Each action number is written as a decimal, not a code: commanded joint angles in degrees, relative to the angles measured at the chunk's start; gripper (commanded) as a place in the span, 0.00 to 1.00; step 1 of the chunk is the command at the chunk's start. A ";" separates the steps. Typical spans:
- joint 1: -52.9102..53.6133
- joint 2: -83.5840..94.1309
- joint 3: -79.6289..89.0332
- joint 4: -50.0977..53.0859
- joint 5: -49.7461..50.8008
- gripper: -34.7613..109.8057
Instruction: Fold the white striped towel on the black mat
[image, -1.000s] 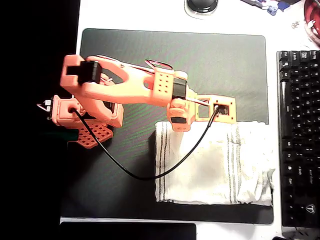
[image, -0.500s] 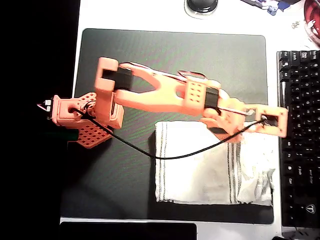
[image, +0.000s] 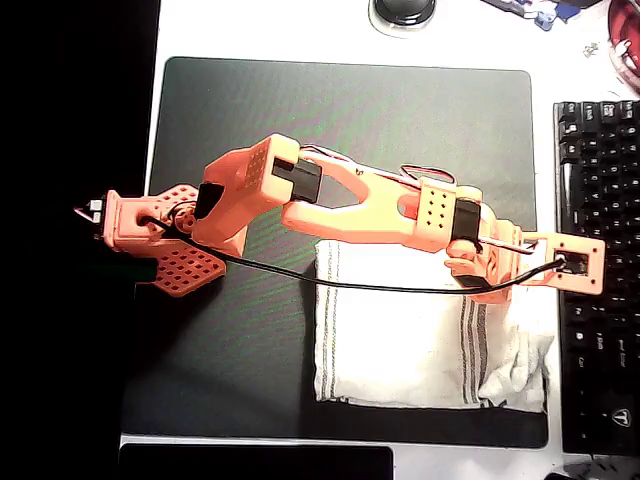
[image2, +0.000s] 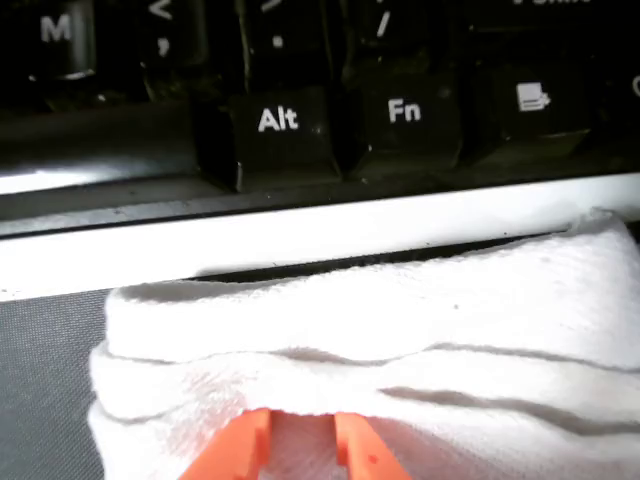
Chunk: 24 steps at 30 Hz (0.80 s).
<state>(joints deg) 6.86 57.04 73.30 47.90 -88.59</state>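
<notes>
Orange end effector (image2: 300, 445) fingertips sit at the bottom centre of the wrist view, and we see them close together with only a narrow slit between, pressed into the towel (image2: 400, 360); whether cloth is actually pinched between them we cannot tell. In the overhead view the end effector (image: 500, 285) reaches to the right side of the frame, over the towel's (image: 410, 340) upper right corner, just beside the keyboard (image: 600, 270).

On the keyboard (image2: 330, 120) we can read "Alt" and "Fn" on two neighbouring keys across the top of the wrist view, an "M" at the upper left, and a small document-like icon on a key at the upper right.

We see the towel in the lower right part of the mat (image: 400, 120) from overhead, roughly square, with its grey stripes running top to bottom of the frame near its left and right edges. Its right edge is rumpled and lies close against the keyboard. In the wrist view the cloth is bunched into soft horizontal folds, with the mat (image2: 45, 400) at the lower left and a white strip of worktop (image2: 300, 235) between towel and keyboard.
</notes>
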 joint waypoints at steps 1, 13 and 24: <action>1.23 5.54 -0.79 1.93 -0.62 0.30; 0.00 40.34 32.17 -0.09 -3.43 0.30; -5.36 70.84 64.51 -2.46 -3.78 0.30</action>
<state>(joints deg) 1.32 120.59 133.42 45.18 -91.93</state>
